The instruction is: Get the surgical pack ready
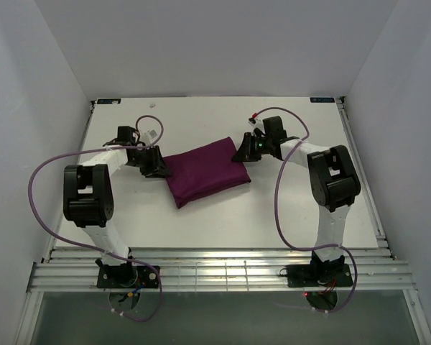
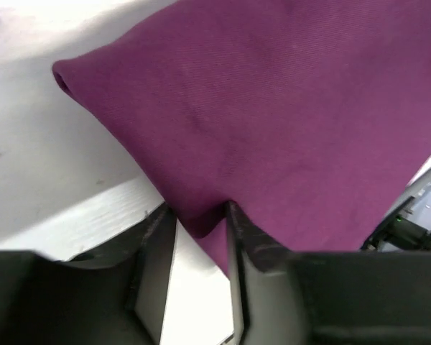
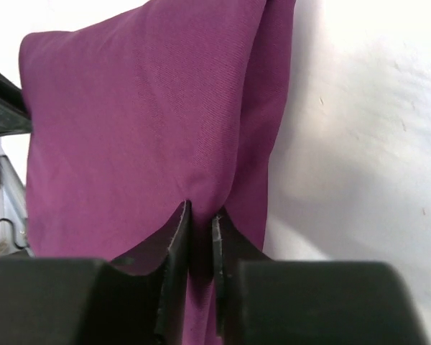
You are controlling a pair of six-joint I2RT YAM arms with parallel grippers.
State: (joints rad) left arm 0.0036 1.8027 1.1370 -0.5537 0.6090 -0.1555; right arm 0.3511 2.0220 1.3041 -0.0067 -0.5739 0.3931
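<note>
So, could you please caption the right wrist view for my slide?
Right gripper pinching the folded purple cloth at its edge on the white table.

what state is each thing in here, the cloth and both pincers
purple cloth: folded into a bundle, lying on the table, gripped at the right end
left pincer: closing on the edge of the cloth at its left end
right pincer: closed tight on a fold at the right end of the cloth
</note>
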